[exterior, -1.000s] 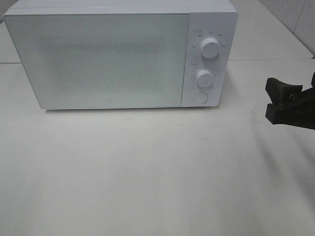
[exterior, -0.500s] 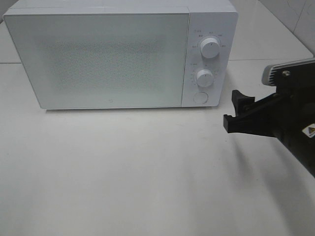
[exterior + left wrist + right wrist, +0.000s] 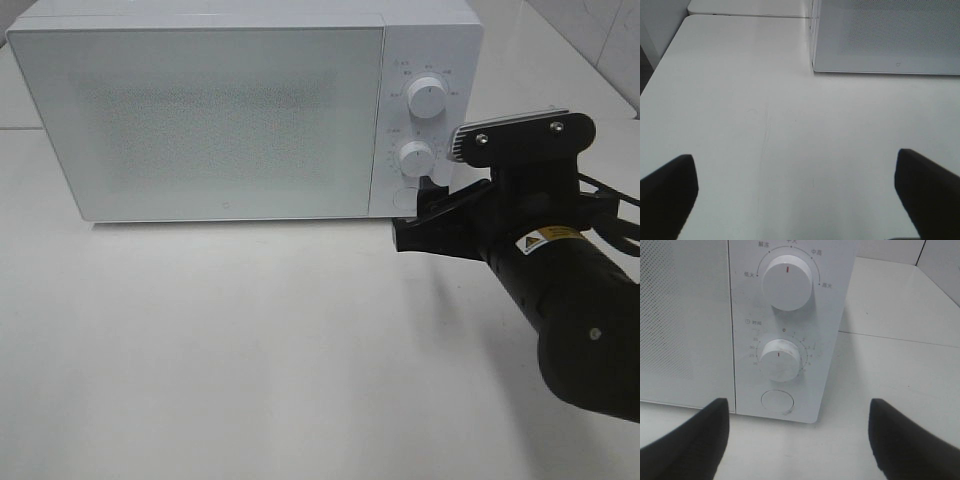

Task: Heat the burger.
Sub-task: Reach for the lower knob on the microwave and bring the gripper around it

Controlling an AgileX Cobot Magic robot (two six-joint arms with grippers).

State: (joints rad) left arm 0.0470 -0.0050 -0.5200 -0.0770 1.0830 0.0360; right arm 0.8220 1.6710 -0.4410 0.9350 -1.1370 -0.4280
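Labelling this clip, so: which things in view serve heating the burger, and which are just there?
For the job: microwave, upper knob, timer knob, round button, right gripper.
Just there: table, left gripper. No burger in view.

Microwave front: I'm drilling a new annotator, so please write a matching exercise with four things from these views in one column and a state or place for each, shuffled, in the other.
Column A
1. microwave door
2. upper knob
3. round button
4. right gripper

Column B
a. open, empty
b. lowest of the three controls
c. shut
d. bears a red mark

Pairs: 1-c, 2-d, 3-b, 4-a.
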